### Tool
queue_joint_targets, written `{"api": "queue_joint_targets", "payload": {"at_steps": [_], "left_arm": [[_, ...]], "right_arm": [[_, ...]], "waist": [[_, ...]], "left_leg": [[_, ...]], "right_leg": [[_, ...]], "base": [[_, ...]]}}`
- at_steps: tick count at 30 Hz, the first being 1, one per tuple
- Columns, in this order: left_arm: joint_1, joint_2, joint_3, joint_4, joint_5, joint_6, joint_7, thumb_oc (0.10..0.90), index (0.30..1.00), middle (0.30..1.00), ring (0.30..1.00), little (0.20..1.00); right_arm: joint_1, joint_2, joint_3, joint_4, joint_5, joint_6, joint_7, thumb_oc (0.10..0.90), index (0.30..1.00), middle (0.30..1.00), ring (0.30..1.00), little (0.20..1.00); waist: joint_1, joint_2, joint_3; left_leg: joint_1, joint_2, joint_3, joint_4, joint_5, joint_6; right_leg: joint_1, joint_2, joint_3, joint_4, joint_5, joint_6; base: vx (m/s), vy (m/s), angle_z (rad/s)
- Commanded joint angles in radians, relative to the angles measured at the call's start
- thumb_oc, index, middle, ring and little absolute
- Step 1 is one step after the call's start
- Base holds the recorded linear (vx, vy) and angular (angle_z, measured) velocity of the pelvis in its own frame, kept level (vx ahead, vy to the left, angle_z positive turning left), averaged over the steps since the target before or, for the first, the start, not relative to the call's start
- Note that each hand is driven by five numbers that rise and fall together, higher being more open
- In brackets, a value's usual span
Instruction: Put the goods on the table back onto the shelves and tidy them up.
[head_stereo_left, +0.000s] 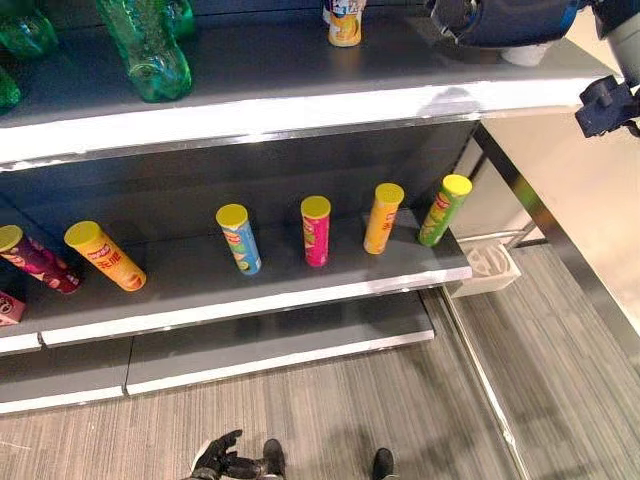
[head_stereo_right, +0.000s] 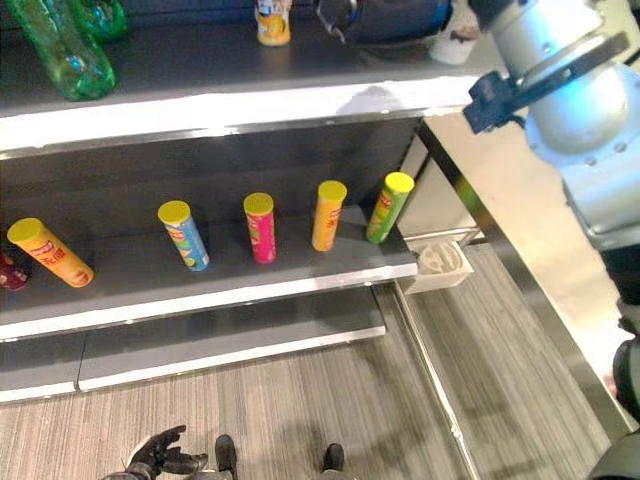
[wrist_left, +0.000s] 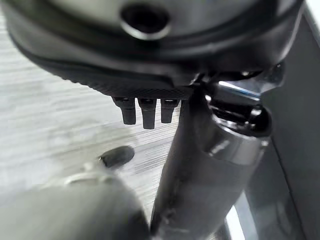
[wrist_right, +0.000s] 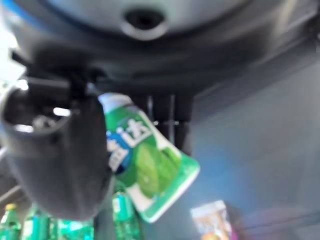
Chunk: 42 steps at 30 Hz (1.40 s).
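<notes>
The right robot hand (wrist_right: 65, 165) is raised over the top shelf (head_stereo_left: 300, 105) at one o'clock, thumb and fingers curled round a green-and-white bottle (wrist_right: 145, 170). The left robot hand (head_stereo_left: 218, 455) hangs low at six o'clock above the floor, fingers relaxed and spread.

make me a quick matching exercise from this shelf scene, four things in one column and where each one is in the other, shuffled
Things:
1. green and white bottle
2. green plastic bottles
3. crisp tubes
4. left robot hand

Places:
A. lined up on the middle shelf
B. low over the floor in front of the shelves
C. held in the right robot hand
D. at the left of the top shelf

Right pairs: 1-C, 2-D, 3-A, 4-B
</notes>
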Motion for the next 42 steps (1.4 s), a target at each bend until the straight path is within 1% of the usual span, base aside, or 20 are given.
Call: {"api": "queue_joint_targets", "payload": {"at_steps": [1,5,9,14,18,23,28,33,36,40,42], "left_arm": [[-0.026,0.083,-0.036,-0.007,-0.003,-0.028,0.010,0.800,0.900,0.900,0.900,0.900],[-0.016,0.083,-0.034,-0.012,-0.011,-0.027,0.012,0.800,0.900,0.900,0.900,0.900],[-0.011,0.082,-0.044,-0.018,-0.021,-0.029,0.012,0.800,0.900,0.900,0.900,0.900],[-0.008,0.081,-0.048,-0.025,-0.029,-0.027,0.012,0.800,0.900,0.900,0.900,0.900],[0.002,0.077,-0.051,-0.029,-0.038,-0.029,0.012,0.800,0.900,0.900,0.900,0.900],[0.005,0.079,-0.051,-0.025,-0.040,-0.029,0.013,0.800,0.900,0.900,0.900,0.900],[0.008,0.079,-0.047,-0.027,-0.046,-0.025,0.016,0.800,0.900,0.900,0.900,0.900],[0.006,0.084,-0.039,-0.019,-0.044,-0.021,0.021,0.800,0.900,0.900,0.900,0.900],[0.006,0.088,-0.036,-0.006,-0.034,-0.017,0.022,0.800,0.900,0.900,0.900,0.900],[0.005,0.089,-0.041,-0.001,-0.027,-0.014,0.020,0.800,0.900,0.900,0.900,0.900],[0.006,0.089,-0.043,0.000,-0.026,-0.013,0.021,0.800,0.900,0.900,0.900,0.900]], "right_arm": [[-0.073,0.026,-0.091,0.081,0.074,-0.014,-0.032,0.400,0.300,0.300,0.300,0.300],[-0.062,0.048,-0.089,0.149,0.085,-0.003,-0.032,0.400,0.300,0.300,0.300,0.300],[-0.065,0.084,-0.093,0.245,0.141,-0.001,-0.034,0.400,0.300,0.300,0.300,0.300],[-0.059,0.109,-0.097,0.286,0.172,0.006,-0.028,0.400,0.300,0.300,0.300,0.300],[-0.078,0.142,-0.085,0.359,0.203,0.010,-0.023,0.400,0.300,0.300,0.300,0.300],[-0.083,0.168,-0.085,0.400,0.206,0.013,-0.024,0.400,0.300,0.300,0.300,0.300],[-0.069,0.196,-0.096,0.409,0.169,0.017,-0.039,0.400,0.300,0.300,0.300,0.300],[-0.057,0.219,-0.095,0.402,0.065,0.037,-0.065,0.400,0.300,0.300,0.300,0.300],[-0.047,0.240,-0.088,0.433,-0.013,0.054,-0.073,0.400,0.300,0.300,0.300,0.300],[-0.043,0.262,-0.084,0.456,-0.059,0.068,-0.078,0.400,0.300,0.300,0.300,0.300],[-0.040,0.267,-0.086,0.458,-0.067,0.069,-0.079,0.400,0.300,0.300,0.300,0.300]], "waist": [[0.045,-0.057,-0.064],[0.059,-0.059,-0.067],[0.071,-0.061,-0.068],[0.077,-0.061,-0.069],[0.088,-0.059,-0.068],[0.097,-0.057,-0.066],[0.110,-0.052,-0.066],[0.125,-0.041,-0.068],[0.145,-0.028,-0.076],[0.158,-0.017,-0.084],[0.158,-0.015,-0.085]], "left_leg": [[0.090,0.053,0.067,0.004,-0.113,-0.105],[0.097,0.056,0.067,0.004,-0.111,-0.111],[0.100,0.056,0.061,0.004,-0.109,-0.116],[0.095,0.059,0.056,0.004,-0.104,-0.121],[0.094,0.059,0.051,0.004,-0.102,-0.122],[0.090,0.059,0.046,0.004,-0.102,-0.124],[0.086,0.058,0.036,0.004,-0.100,-0.127],[0.077,0.057,0.024,0.004,-0.097,-0.130],[0.075,0.053,0.010,0.004,-0.095,-0.130],[0.074,0.049,-0.001,0.004,-0.094,-0.129],[0.074,0.049,-0.003,0.004,-0.094,-0.129]], "right_leg": [[0.047,-0.025,0.013,0.007,-0.099,0.047],[0.066,-0.023,-0.004,0.007,-0.108,0.045],[0.079,-0.022,-0.018,0.007,-0.111,0.044],[0.083,-0.022,-0.033,0.007,-0.112,0.042],[0.086,-0.024,-0.045,0.007,-0.109,0.042],[0.085,-0.026,-0.051,0.007,-0.107,0.044],[0.090,-0.028,-0.061,0.007,-0.106,0.043],[0.091,-0.031,-0.076,0.007,-0.106,0.043],[0.101,-0.033,-0.091,0.007,-0.109,0.042],[0.110,-0.037,-0.106,0.007,-0.111,0.043],[0.111,-0.038,-0.109,0.007,-0.111,0.043]], "base": [[0.05,-0.087,0.19],[0.02,-0.039,0.19],[0.01,-0.024,0.06],[0.00,-0.017,0.11],[0.00,-0.003,0.02],[0.00,-0.003,0.03],[0.00,-0.017,0.11],[0.00,-0.021,0.11],[0.03,-0.032,0.14],[0.02,-0.022,0.05],[0.01,-0.007,0.03]]}}
